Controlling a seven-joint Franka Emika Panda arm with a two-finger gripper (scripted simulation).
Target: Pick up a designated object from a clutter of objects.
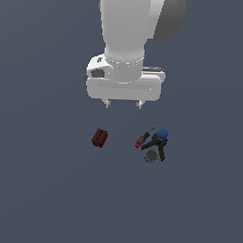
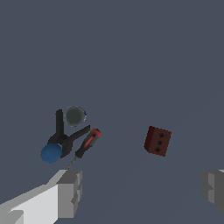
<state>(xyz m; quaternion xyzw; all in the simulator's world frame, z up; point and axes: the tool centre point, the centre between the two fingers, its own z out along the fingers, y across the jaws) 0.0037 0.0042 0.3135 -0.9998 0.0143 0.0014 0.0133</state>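
The designated object (image 1: pixel 158 143) is a black V-shaped thing with a blue round knob at one end, lying on the grey floor at the exterior view's right of centre; it also shows in the wrist view (image 2: pixel 61 139). Beside it lie a red-handled screwdriver (image 1: pixel 144 136) (image 2: pixel 86 144) and a grey round disc (image 1: pixel 151 156) (image 2: pixel 74 116), which rests between the V's arms. A dark red block (image 1: pixel 99 138) (image 2: pixel 157 140) sits apart from them. My gripper (image 1: pixel 124 104) (image 2: pixel 140 188) hangs open well above the floor, over the gap between the block and the cluster, holding nothing.
The floor (image 1: pixel 50 190) is a plain dark grey surface with no edges or walls in view. The white arm (image 1: pixel 127 28) rises above the hand.
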